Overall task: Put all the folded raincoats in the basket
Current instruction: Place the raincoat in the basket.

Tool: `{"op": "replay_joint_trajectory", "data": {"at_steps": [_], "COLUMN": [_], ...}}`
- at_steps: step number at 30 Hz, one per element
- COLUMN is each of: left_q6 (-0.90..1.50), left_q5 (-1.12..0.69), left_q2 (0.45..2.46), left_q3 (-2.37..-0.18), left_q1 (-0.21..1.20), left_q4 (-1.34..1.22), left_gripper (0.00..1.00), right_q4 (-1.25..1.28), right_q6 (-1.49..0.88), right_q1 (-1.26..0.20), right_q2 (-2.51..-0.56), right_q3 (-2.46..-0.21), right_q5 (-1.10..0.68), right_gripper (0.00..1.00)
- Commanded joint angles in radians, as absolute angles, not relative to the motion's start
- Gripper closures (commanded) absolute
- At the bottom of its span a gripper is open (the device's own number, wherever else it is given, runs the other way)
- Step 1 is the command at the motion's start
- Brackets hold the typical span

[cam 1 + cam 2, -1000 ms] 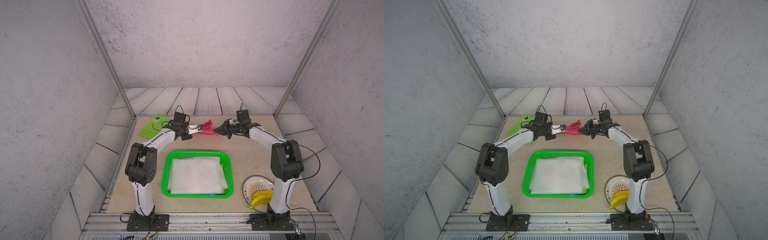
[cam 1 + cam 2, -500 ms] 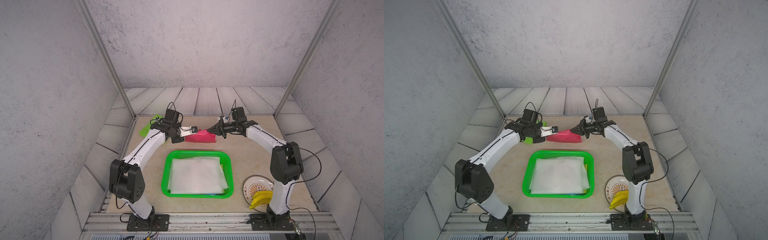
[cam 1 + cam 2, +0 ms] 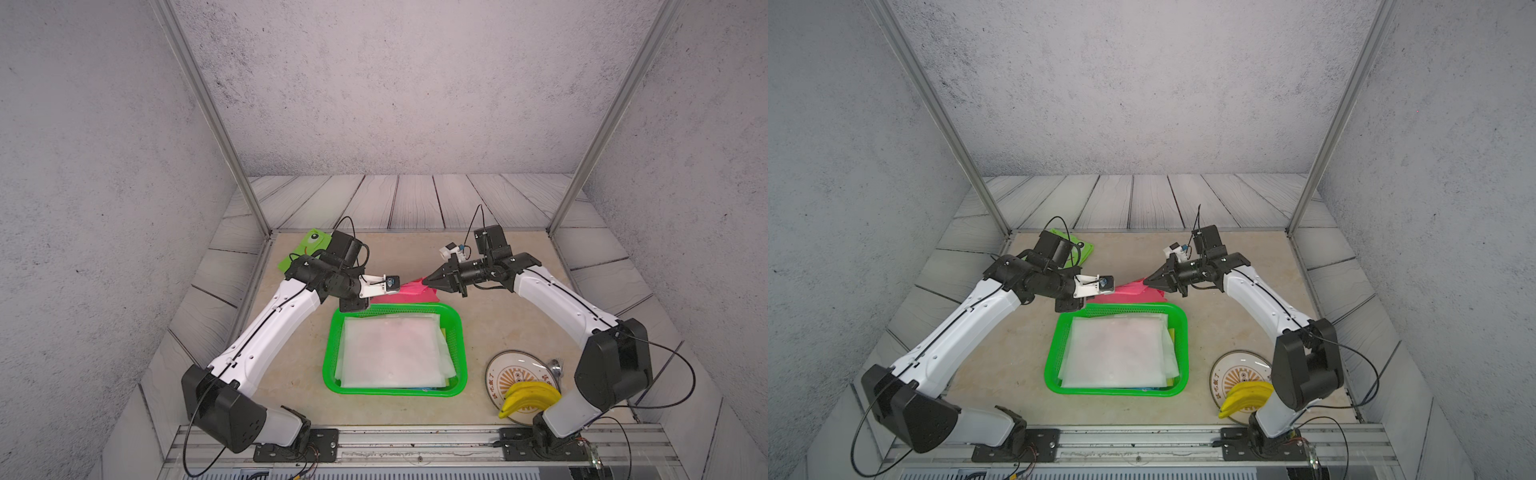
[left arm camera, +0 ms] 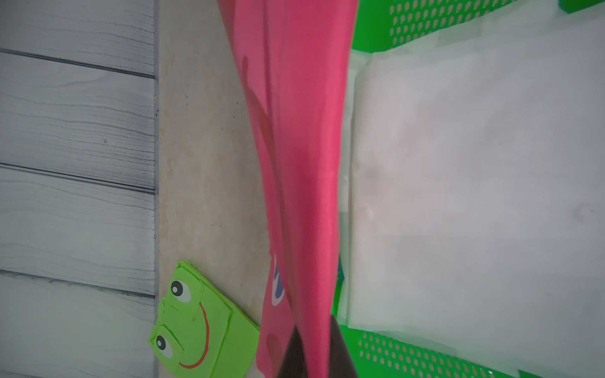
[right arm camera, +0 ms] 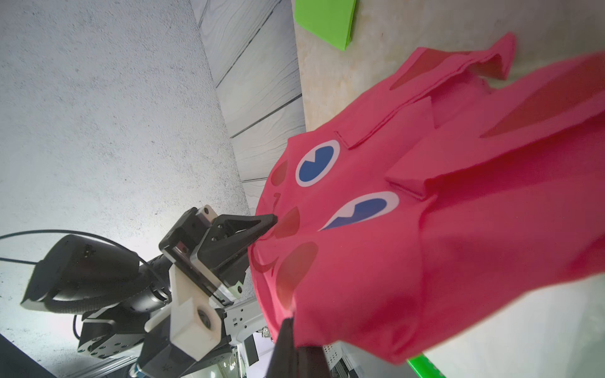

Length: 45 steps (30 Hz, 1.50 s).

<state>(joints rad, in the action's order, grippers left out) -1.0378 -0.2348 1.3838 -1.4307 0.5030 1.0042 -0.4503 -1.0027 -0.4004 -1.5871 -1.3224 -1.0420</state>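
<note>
Overhead stereo + close wrist cams

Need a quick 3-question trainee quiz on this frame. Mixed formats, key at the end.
1. True or false: the pink raincoat already lies inside the green basket.
2. Which grips the pink raincoat: A) the left gripper alone, B) the right gripper alone, C) both?
3. Fill in: the bananas rest on a round ____.

Key:
1. False. It is held up just beyond the basket's far rim.
2. C.
3. plate.
</note>
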Motion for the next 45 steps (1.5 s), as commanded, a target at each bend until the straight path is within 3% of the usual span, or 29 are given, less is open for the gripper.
{"op": "replay_joint_trajectory", "data": {"at_steps": [1, 19, 23, 25, 30, 35, 41, 45], "left_q6": [-0.99, -0.824, -0.866, -0.905, -0.92, -0.853, -0.844, -0.78], "left_q5": [-0.207, -0.46, -0.534, -0.575, -0.564, -0.469, -0.504, -0.493], "left_q2": [1.324, 1.252, 1.261, 1.28, 1.283, 1.292, 1.323, 1.353], "left_q3": [-1.407, -1.142, -1.087, -1.101, -1.162, -1.246, -1.342, -1.344], "left_q1": [0.5, 0.637, 0.639, 0.64, 0.638, 0.626, 0.589, 0.575], "left_q4": [1.203, 1.245, 1.294, 1.376, 1.43, 1.362, 1.349, 1.234], "left_gripper": [0.93, 0.87, 0.72, 0.63, 0.56, 0.54, 0.54, 0.53], "right_q4": [-0.495, -0.468, -0.483, -0.496, -0.507, -0.482, -0.715, -0.697], "right_q6": [-0.961, -0.946, -0.918, -0.911, -0.901, -0.911, -0.717, -0.689], "right_q1": [-0.39, -0.423, -0.432, -0.445, -0.523, -0.576, -0.598, -0.608], "right_q2": [-1.551, -1.324, -1.279, -1.263, -1.284, -1.306, -1.305, -1.354], "right_q3": [-1.255, -0.852, -0.81, -0.788, -0.739, -0.727, -0.845, -0.846], "right_q5": [-0.984, -0.923, -0.892, -0.881, -0.814, -0.842, -0.804, -0.815], "right_gripper": [1.0, 1.0, 1.0, 1.0, 1.0, 1.0, 1.0, 1.0]}}
